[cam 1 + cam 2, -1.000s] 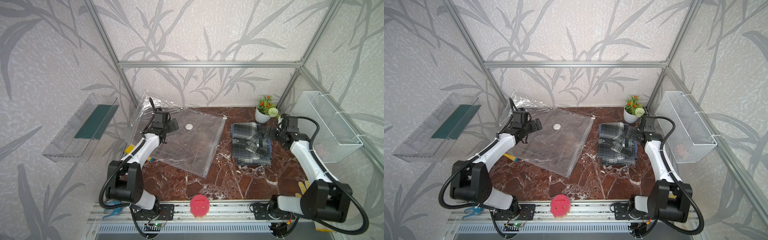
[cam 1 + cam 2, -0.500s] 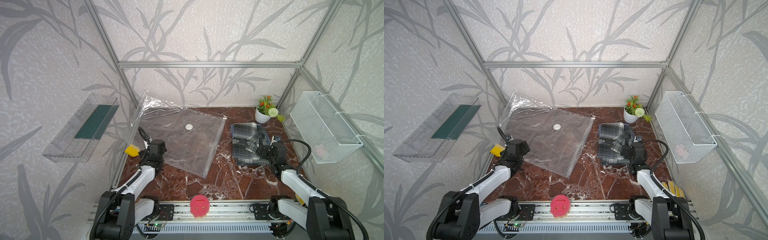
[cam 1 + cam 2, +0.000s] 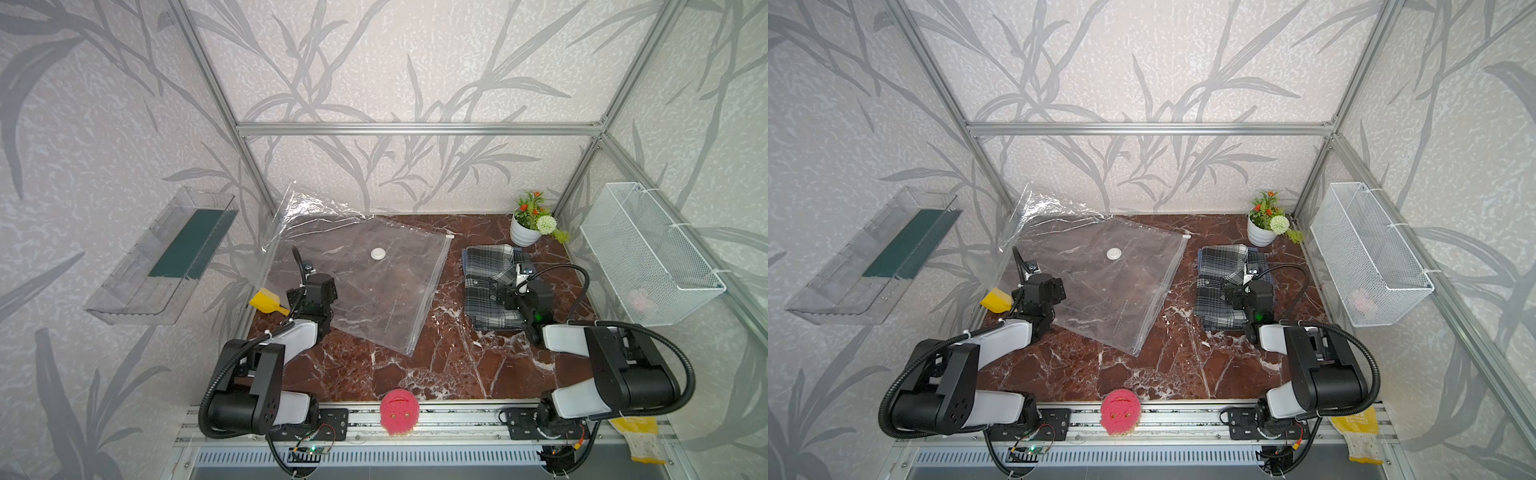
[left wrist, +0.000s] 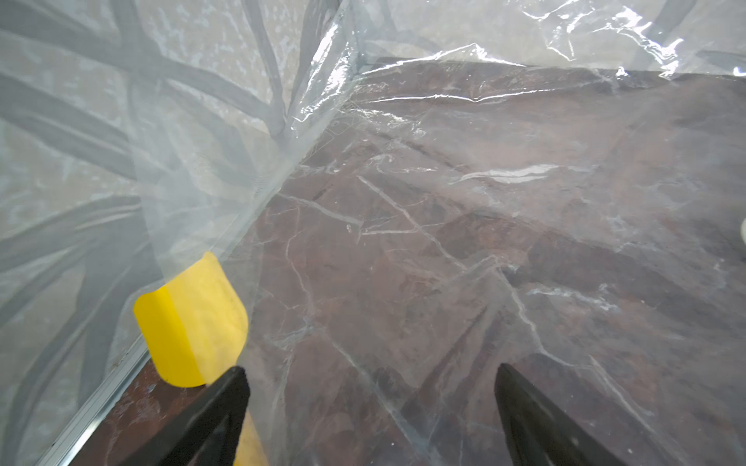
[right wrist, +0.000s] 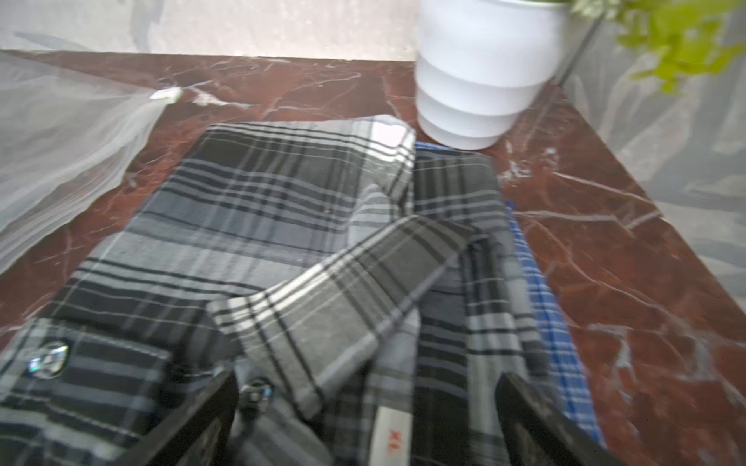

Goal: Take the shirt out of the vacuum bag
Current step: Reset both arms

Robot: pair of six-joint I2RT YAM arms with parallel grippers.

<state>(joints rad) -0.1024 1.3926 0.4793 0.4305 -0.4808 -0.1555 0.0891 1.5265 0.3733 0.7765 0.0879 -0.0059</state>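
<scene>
While the shirt (image 3: 482, 291) lay on the table (image 3: 449, 357), right of the flat vacuum bag (image 3: 374, 291), the left pincer (image 4: 369, 369) and the right pincer (image 5: 367, 377) stood wide, holding nothing; lifting both straight up seemed safest.

Marble table (image 3: 436, 365): vacuum bag (image 3: 374, 291), plaid shirt (image 3: 482, 274), flowerpot (image 3: 524, 233), yellow scoop (image 3: 264, 300).

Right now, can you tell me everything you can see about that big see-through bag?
The vacuum bag is a big clear, crinkly plastic sheet lying flat on the marble table, which shows through it; nothing shows inside. A round white valve sits on its face, a small white slider at a far corner. Its far left corner curls up against the wall.
</scene>
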